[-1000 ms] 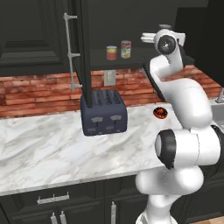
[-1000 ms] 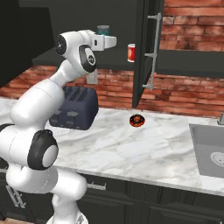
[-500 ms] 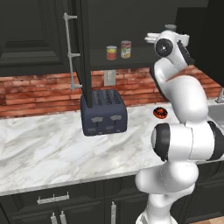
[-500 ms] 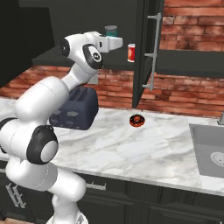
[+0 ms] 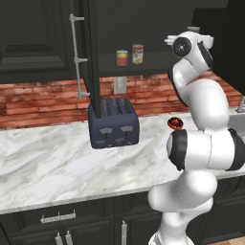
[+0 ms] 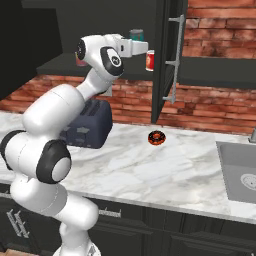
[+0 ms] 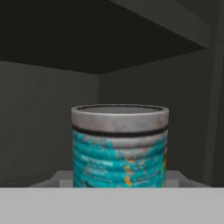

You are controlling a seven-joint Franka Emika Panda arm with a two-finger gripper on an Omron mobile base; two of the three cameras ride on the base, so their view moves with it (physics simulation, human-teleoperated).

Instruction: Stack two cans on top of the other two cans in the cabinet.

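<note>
While the black wall cabinet (image 5: 143,28) stands open, its two tall doors (image 5: 91,57) swung out edge-on, each with a long silver bar handle (image 5: 75,57), the white arm reaches up into the opening. Below lies one marble table (image 5: 52,162) backed by red brick wall, carrying one dark blue toaster (image 5: 114,123) and one small chocolate doughnut (image 6: 157,137); a sink (image 6: 240,172) is sunk in its right end. On the dark shelf I count three cans standing: one short red-orange can (image 5: 122,58), one taller can with a red, cream and green label (image 5: 138,54) just beside it, and one red can with a white band (image 6: 149,60). A fourth, the teal-blue can (image 7: 120,146), sits upright in the claw (image 6: 136,44), whose jaws are closed on it, raised above shelf level near the red can.
</note>
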